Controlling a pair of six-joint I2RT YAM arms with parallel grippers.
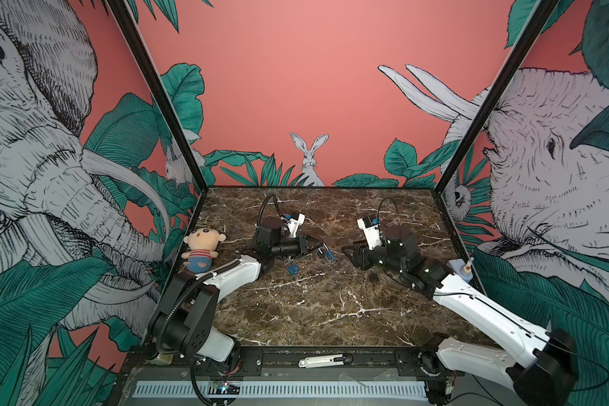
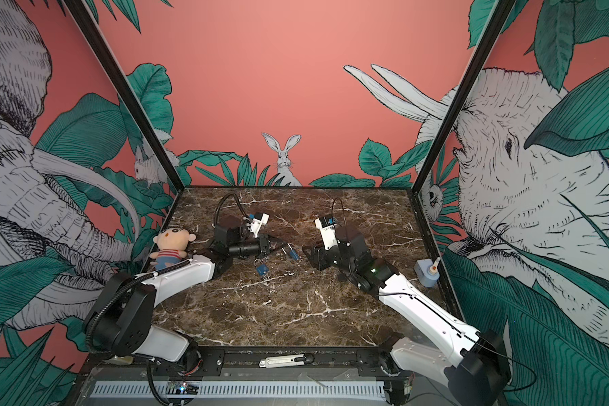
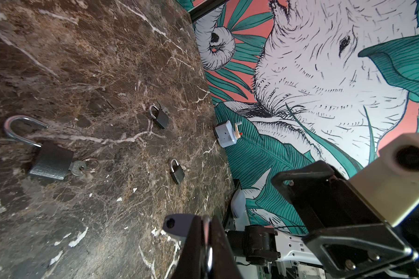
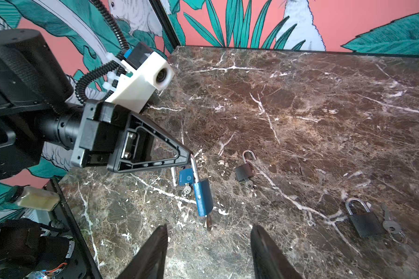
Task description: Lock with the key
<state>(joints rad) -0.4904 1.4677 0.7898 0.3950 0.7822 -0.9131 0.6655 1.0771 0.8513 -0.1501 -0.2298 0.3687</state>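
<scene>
Left gripper (image 4: 188,156) clamped on padlock (image 4: 203,198) shackle (image 4: 194,166); right gripper (image 4: 208,228) jaws apart, empty; we square up on key (image 4: 209,221), pinch flat, turn gently.

The left arm (image 1: 232,272) is reaching forward and low, wrist turning toward the middle. The left claw (image 4: 188,155) is pinching tight on the steel loop of a blue padlock (image 4: 203,198), which is hanging from the claw's tip. The right arm (image 1: 471,302) is stretching in from the opposite side. The right claw (image 4: 208,228) is facing the left claw with its jaws standing well apart, gripping nothing.
</scene>
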